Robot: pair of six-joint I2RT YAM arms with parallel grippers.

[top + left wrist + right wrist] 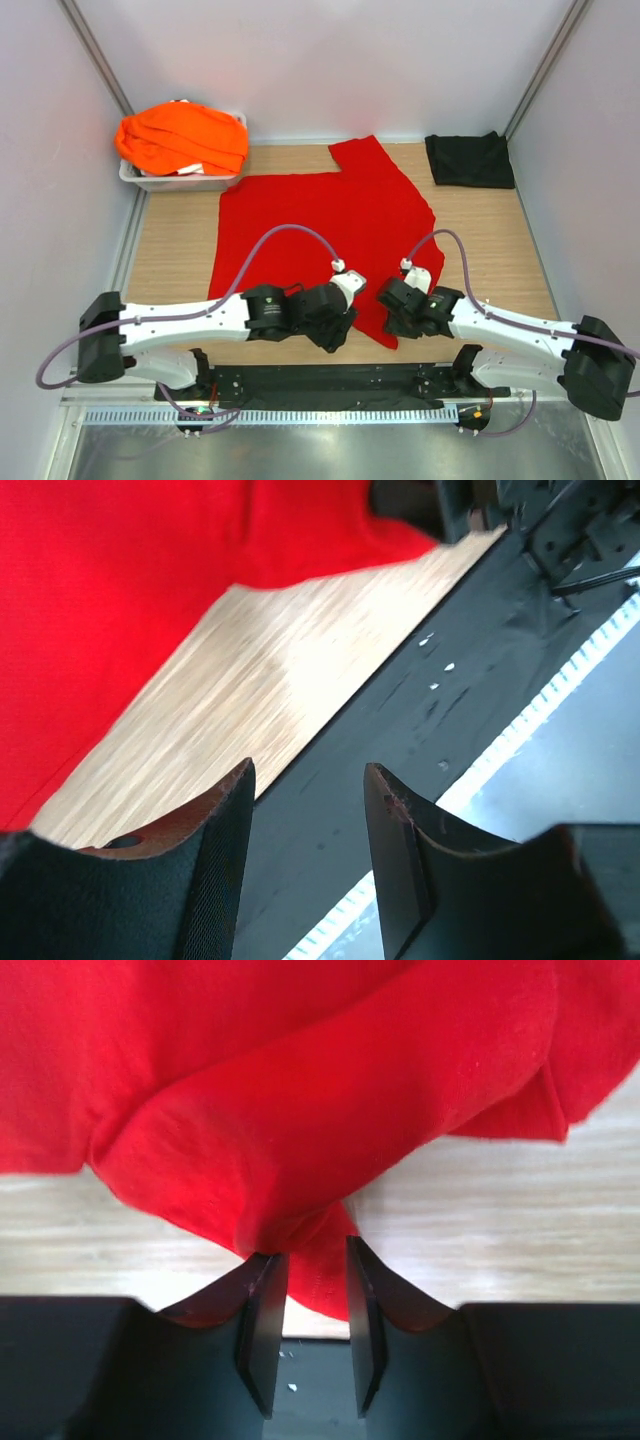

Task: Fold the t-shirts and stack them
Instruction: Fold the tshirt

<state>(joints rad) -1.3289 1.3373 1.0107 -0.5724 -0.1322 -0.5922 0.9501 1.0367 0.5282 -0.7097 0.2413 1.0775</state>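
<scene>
**Right wrist view: right fingers (262, 1310) closing on red t-shirt (300, 1110), left fingers (225, 830) free**

- Right fingers: still partly open at a bunched fold of the red t-shirt's near edge. Cloth fills the gap between the pads and a small tab of it hangs below them. Fingers sit right at the near edge of the bench (180, 250), just over the black base plate (330, 385).
- Left fingers: released, gap clear, nothing between the pads. They hang over the seam between bench wood and base plate. Red cloth lies to the far left of them in the left wrist view, not touching.
- Red t-shirt: spread mostly flat across the middle of the bench, one sleeve pointing far, near-right corner rumpled where the right arm is closing on it. Both wrists sit at its near hem, the left one at the near-middle, the right one at the near-right.
- Orange t-shirts (182, 137): loose heap in the grey tray (185, 183), far-left corner, spilling over its rim.
- Black t-shirt (470, 160): folded flat, far-right corner, well apart from the red one.
</scene>
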